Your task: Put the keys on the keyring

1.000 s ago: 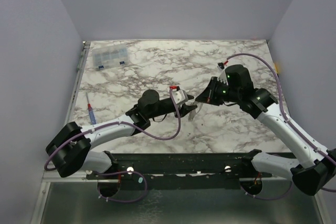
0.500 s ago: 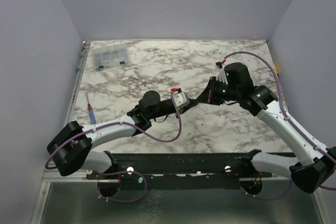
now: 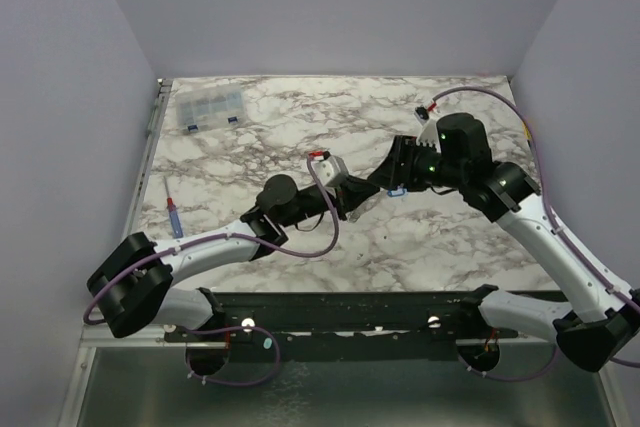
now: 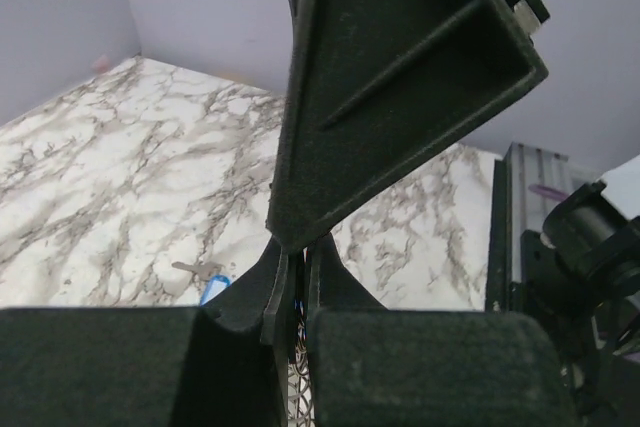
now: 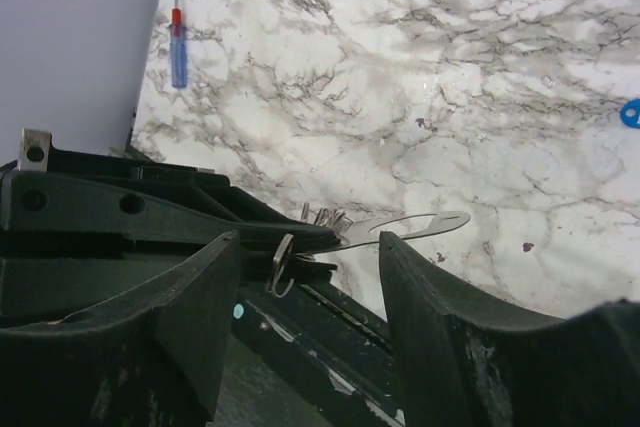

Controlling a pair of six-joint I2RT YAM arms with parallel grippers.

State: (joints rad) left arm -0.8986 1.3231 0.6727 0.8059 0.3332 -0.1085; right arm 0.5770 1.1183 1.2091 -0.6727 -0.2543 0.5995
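In the right wrist view, the keyring [image 5: 418,225] is a thin pale loop sticking out flat from the tips of the left gripper's black fingers [image 5: 240,227]. A smaller metal ring [image 5: 283,265] and a bunch of keys [image 5: 325,215] hang at the same spot. My left gripper [image 3: 366,192] [image 4: 297,252] is shut on the keyring. My right gripper [image 3: 388,179] [image 5: 310,239] stands open, its fingers either side of the left fingertips and touching nothing. A loose key [image 4: 193,269] lies on the marble beside a blue tag [image 4: 214,289] [image 3: 397,190].
A red and blue screwdriver [image 3: 173,215] [image 5: 178,42] lies near the table's left edge. A clear compartment box [image 3: 210,107] sits at the back left. A small blue piece [image 5: 630,112] lies on the marble. Grey walls close in three sides.
My right gripper has opened and let go of the keyring, which my left gripper closed on. The left wrist has risen slightly.
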